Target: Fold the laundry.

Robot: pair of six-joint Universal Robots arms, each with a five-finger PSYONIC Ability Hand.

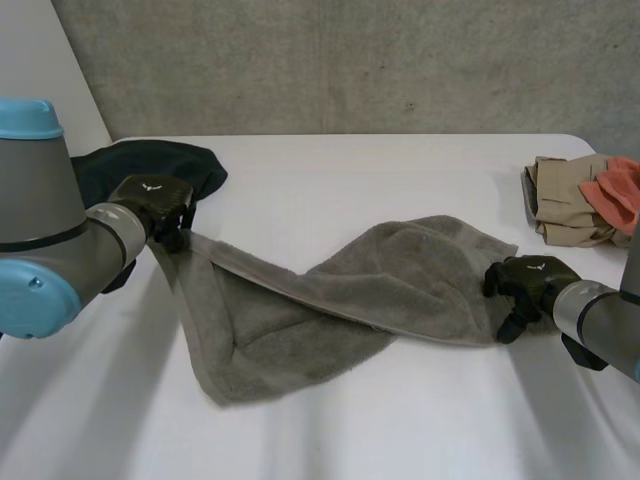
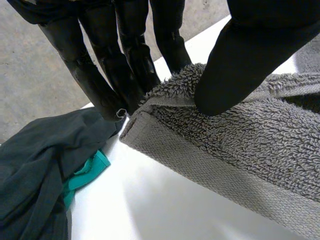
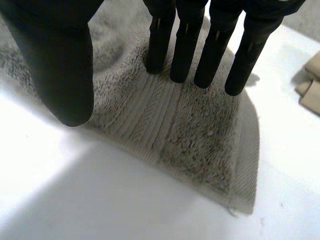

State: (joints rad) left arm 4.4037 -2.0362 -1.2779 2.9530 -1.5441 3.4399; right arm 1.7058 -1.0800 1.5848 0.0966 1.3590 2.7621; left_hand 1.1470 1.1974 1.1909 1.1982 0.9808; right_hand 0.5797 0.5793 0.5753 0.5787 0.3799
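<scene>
Left hand [image 1: 150, 200] pinches the grey towel's [image 1: 330, 300] corner — right hand [image 1: 525, 278] rests straight fingers near its opposite edge — bare table [image 1: 400, 430] in front.

1. The head view looks down from behind, between the arms [image 1: 60, 230], across the table [image 1: 330, 430] toward a grey wall [image 1: 350, 60].
2. Both wrist views peer closely along their own fingers [image 2: 100, 85].
3. All share the grey towel [image 1: 400, 280].

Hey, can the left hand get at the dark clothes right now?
Probably not yet. The dark clothes lie right beside the left hand with nothing between them, but that hand is pinching a corner of the towel, so it would likely have to let go first.
</scene>
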